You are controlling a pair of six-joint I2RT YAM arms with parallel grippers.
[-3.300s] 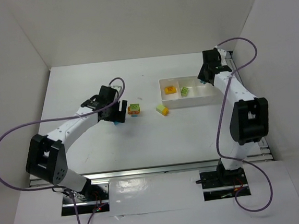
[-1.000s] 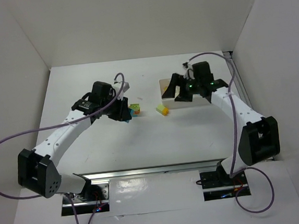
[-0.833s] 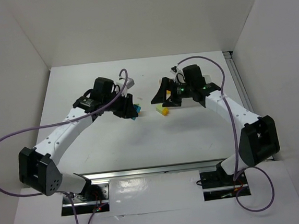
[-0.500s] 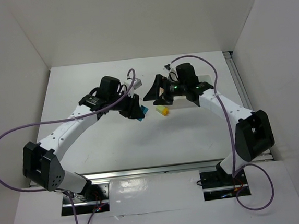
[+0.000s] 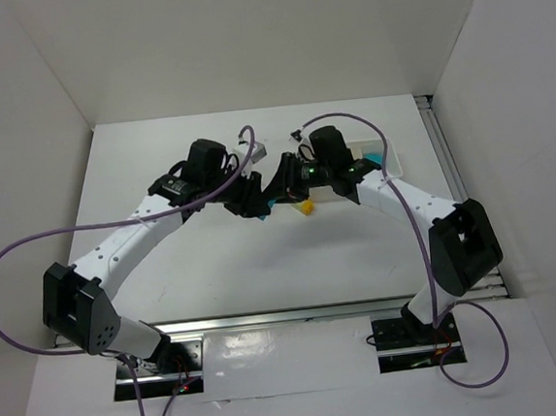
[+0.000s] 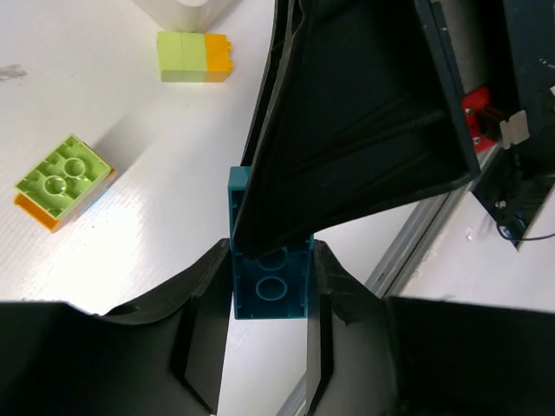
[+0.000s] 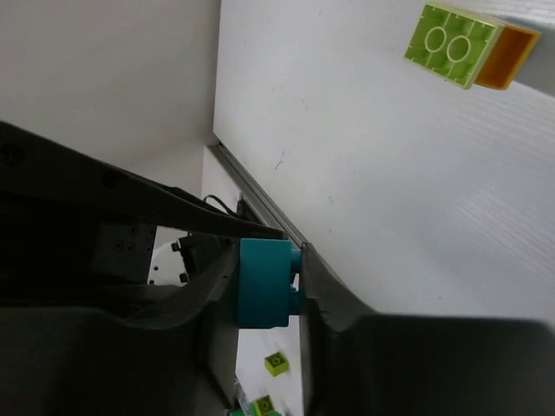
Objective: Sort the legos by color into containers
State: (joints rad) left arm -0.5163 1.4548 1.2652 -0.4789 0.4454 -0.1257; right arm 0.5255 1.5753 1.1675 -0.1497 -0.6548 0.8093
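A cyan lego (image 6: 269, 295) sits between the pads of my left gripper (image 6: 270, 273), which is shut on it above the table. My right gripper (image 7: 269, 279) has come in from the opposite side and is shut on the same cyan lego (image 7: 263, 284); one of its fingers (image 6: 364, 113) covers the brick's far end. In the top view the two grippers meet at the cyan lego (image 5: 273, 203). A lime and yellow lego (image 5: 304, 207) lies just right of them. A green-on-orange lego (image 6: 62, 180) lies on the table. The white containers tray (image 5: 392, 165) is mostly hidden behind the right arm.
The tray's corner (image 6: 178, 9) shows beyond the lime and yellow lego (image 6: 195, 57). Purple cables loop off both arms. Small green bricks (image 7: 277, 364) lie on the floor past the table's near rail (image 5: 297, 313).
The right arm swung left from the tray to the left gripper and its jaws closed on the cyan lego. The left gripper carried the lego a little rightward.
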